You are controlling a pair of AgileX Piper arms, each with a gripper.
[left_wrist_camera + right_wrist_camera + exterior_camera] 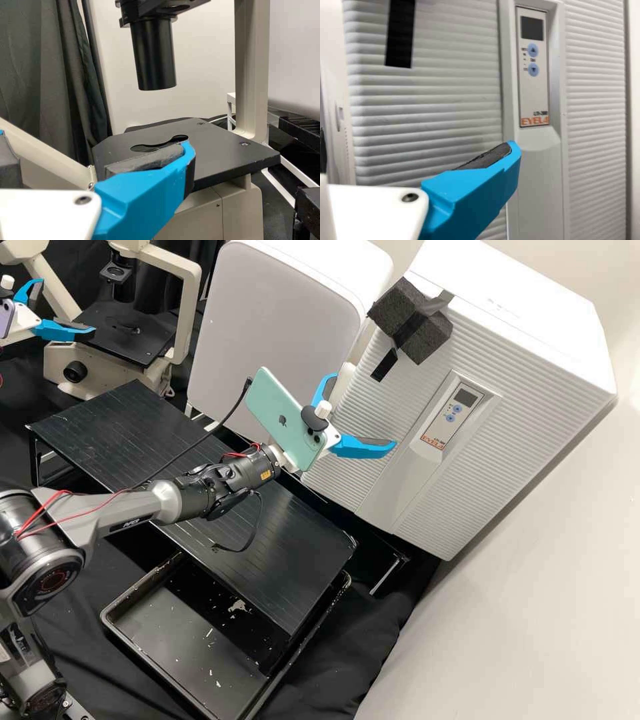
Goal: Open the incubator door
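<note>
Having a dark grey arm (127, 507) nearest, at the left of the high view, with a black tray (187, 640) low on dark cloth (380, 640) and a black platform (293, 560) partly above it. Bearing a teal phone (273, 400) close behind the right gripper (364, 410), spread wide open and gripping nothing. Facing the ribbed incubator door (445, 110) in the right wrist view, with one blue finger (475, 195) overlapping the door's lower part from the camera's side, perhaps without contact, depth being hard to judge. Standing farther right in the high view, the incubator (520, 307), with its door closed, control panel (453, 415) upright on the front, and a dark foam block (413, 323) at the door's upper edge, dangling a black strip (400, 35).

Standing beside it, a pale rounded cabinet (267, 327). Seen farthest, at upper left, the left gripper (67, 305), also wide open and holding nothing, near the microscope (190, 280); seen in its wrist view beyond one finger (145, 195), the flat black stage (225, 155) below a black cylinder (154, 55).
</note>
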